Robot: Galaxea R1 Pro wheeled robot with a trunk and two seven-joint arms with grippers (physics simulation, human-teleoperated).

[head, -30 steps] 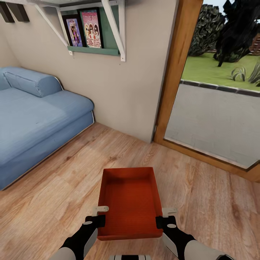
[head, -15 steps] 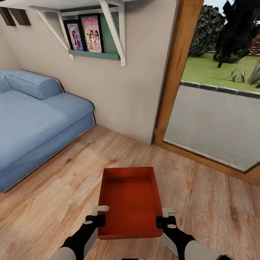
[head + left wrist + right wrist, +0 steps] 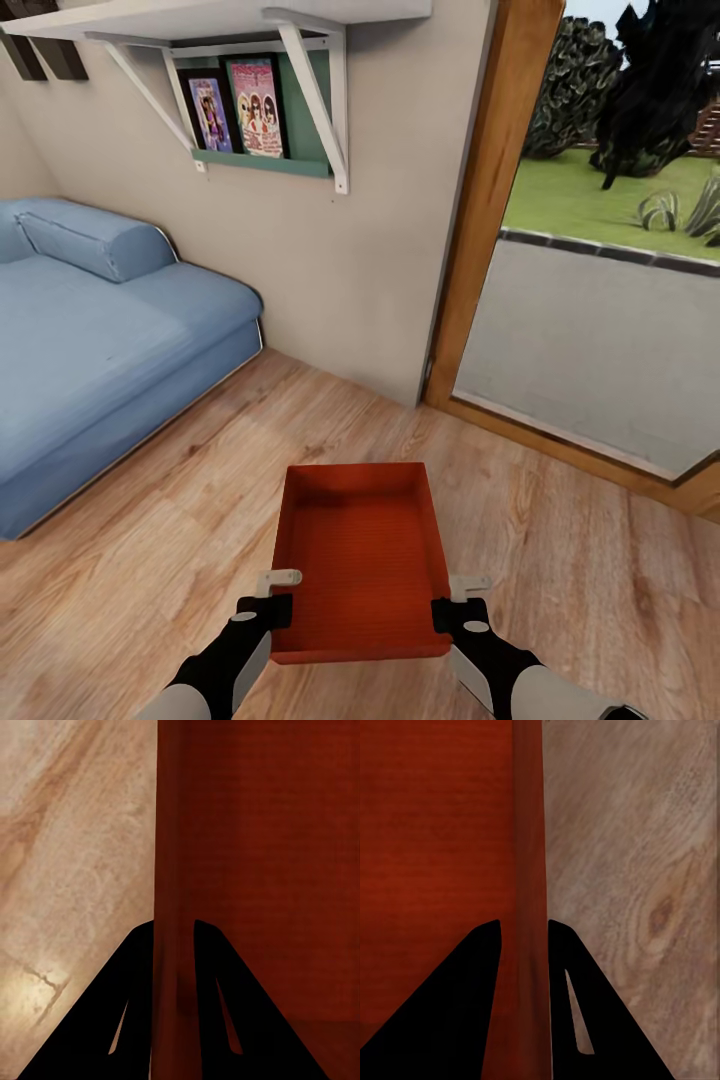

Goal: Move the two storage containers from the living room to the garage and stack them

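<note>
One orange-red storage container [image 3: 360, 545], lidless and empty, hangs level above the living room's wood planks, low in the middle of the head view. My left gripper [image 3: 272, 600] is shut on its left wall and my right gripper [image 3: 452, 602] is shut on its right wall, both near the container's near end. In the left wrist view the left gripper [image 3: 174, 945] straddles the container's wall [image 3: 171, 832]. The right wrist view has the right gripper [image 3: 523, 937] pinching the opposite wall [image 3: 529, 817]. The garage is out of view.
A blue sofa [image 3: 90, 340] fills the left side. A beige wall [image 3: 340, 270] with a shelf of framed pictures [image 3: 245, 105] stands ahead. A wood-framed glass door [image 3: 485, 200] at the right gives onto paving and lawn. Light wood-plank floor [image 3: 150, 560] lies around me.
The whole head view has shifted slightly, the shelf sitting lower in the picture, so the camera has moved. The container stays in the same place between both shut grippers.
</note>
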